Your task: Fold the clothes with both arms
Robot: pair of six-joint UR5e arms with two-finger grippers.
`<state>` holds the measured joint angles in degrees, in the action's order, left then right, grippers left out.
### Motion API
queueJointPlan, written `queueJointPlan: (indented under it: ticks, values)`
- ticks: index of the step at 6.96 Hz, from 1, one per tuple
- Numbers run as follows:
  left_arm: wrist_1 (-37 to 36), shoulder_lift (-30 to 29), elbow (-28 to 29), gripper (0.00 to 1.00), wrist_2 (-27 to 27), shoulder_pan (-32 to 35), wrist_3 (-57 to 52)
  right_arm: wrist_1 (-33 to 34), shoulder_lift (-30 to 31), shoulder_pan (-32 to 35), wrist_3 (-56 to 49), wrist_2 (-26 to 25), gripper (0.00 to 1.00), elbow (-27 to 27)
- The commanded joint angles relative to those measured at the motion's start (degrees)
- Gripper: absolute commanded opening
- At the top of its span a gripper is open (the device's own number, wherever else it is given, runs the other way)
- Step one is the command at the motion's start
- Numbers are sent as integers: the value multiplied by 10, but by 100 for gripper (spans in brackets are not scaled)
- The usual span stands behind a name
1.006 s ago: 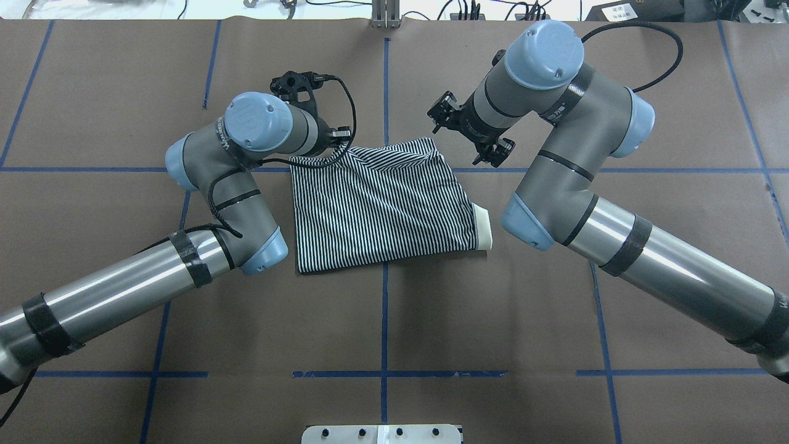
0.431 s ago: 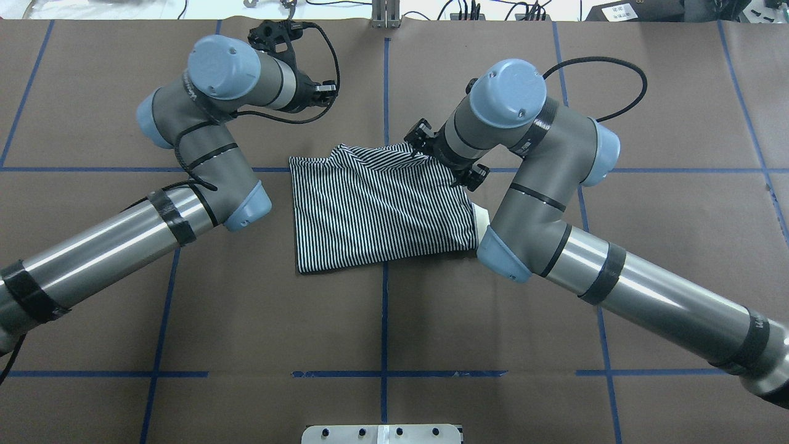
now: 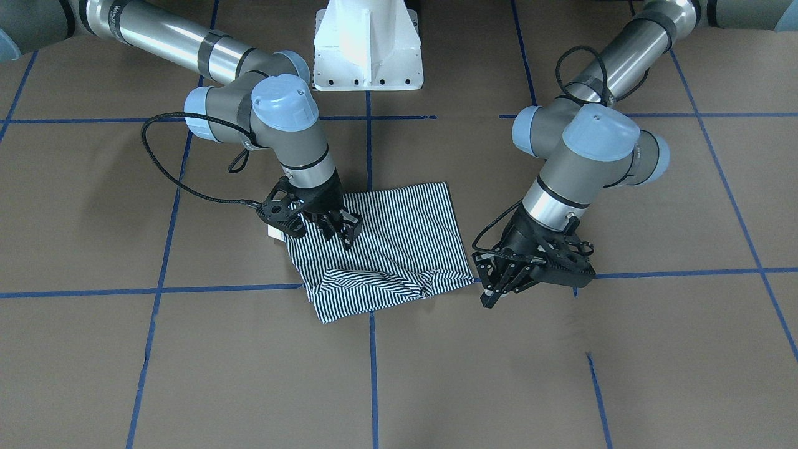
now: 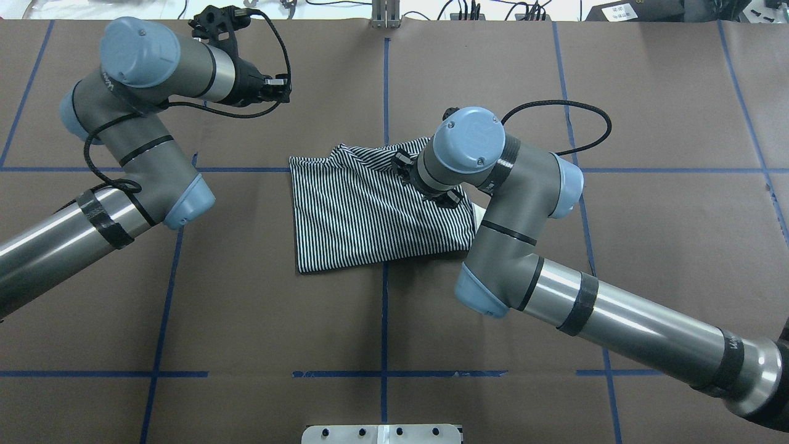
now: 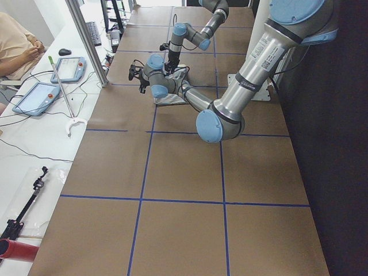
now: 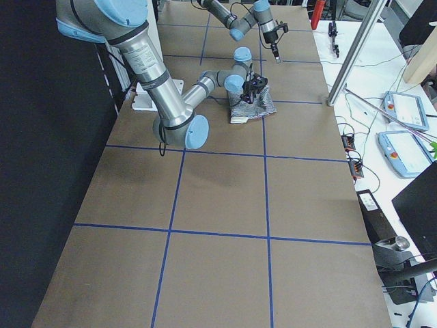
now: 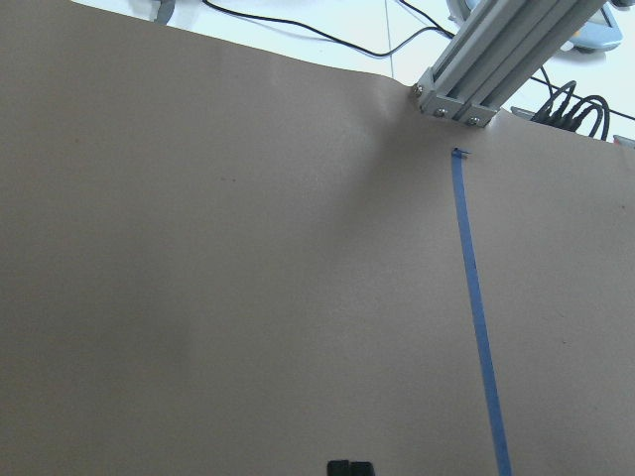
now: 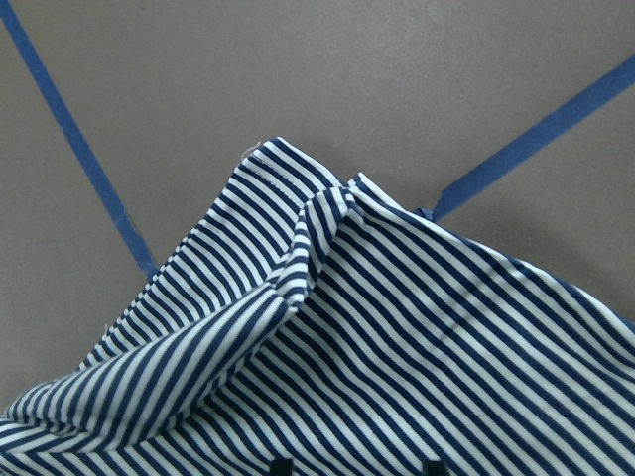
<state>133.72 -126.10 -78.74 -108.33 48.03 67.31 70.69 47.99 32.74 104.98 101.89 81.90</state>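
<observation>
Striped polo shirt (image 4: pixel 370 216) at the centre of the desk (image 4: pixel 246 320); one pincer off it, one over it.

The left arm (image 4: pixel 123 209) has small lettering, too small to read. The left pincer (image 4: pixel 278 88) hangs over bare brown desk beyond the shirt's far-left corner, tips together, holding nothing. The shirt lies folded to a rough rectangle across the blue tape lines (image 4: pixel 384 320), navy-and-white stripes, far edge rumpled (cream collar (image 4: pixel 481 217) peeks out on the right). The right arm (image 4: pixel 616 327) has lettering that is also illegible. The right pincer (image 3: pixel 338 234) points down at the shirt's far-right part, fingers parted, gripping nothing.

Polo shirt (image 4: pixel 376 209) of soft knit cloth, matt brown paper tabletop (image 4: pixel 555 296) (smooth blue tape lines (image 4: pixel 384 320)), right arm (image 4: pixel 635 330) of polished metal.
</observation>
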Motion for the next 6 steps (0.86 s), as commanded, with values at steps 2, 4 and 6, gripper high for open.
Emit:
queueJointPlan:
  ticks: [2, 4, 6]
  values:
    - [0, 12, -15, 0, -5, 2, -5, -19, -99, -2, -7, -18, 0, -144]
    - [4, 20, -15, 0, -4, 2, -6, -57, -136, 15, -17, -20, 0, -217]
    - [4, 27, -19, 0, -3, 2, -6, -142, -166, 56, -66, -20, 0, -340]
